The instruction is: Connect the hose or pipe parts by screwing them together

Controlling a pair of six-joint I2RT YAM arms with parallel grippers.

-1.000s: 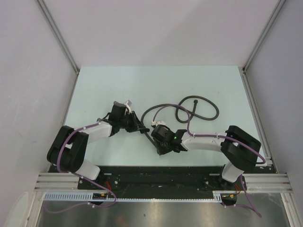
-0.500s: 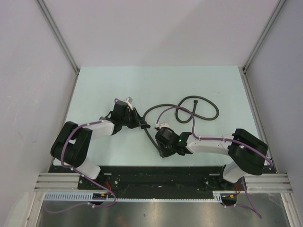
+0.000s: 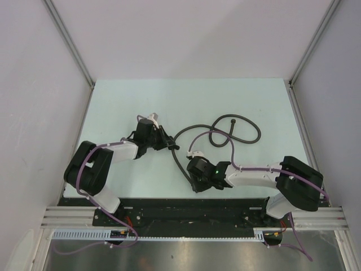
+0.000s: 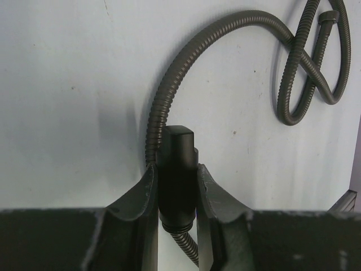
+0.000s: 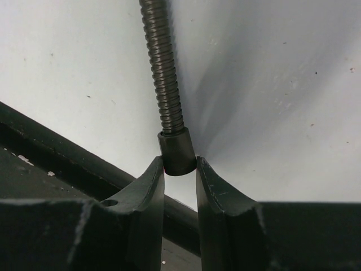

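While the left gripper (image 4: 176, 172) is clenched on a blocky black end fitting (image 4: 176, 147), a thin dark grey ribbed hose (image 4: 183, 245) comes out beneath that fitting. Well apart from it, the right gripper (image 5: 179, 169) grasps a small round black fitting (image 5: 176, 151), and a ribbed hose runs away from this fitting over the pale green table (image 3: 124, 101). A longer ribbed grey hose (image 4: 225, 28) lies on the table and curls into a loop. Its near part passes out of sight behind the left fingers (image 4: 141, 197).
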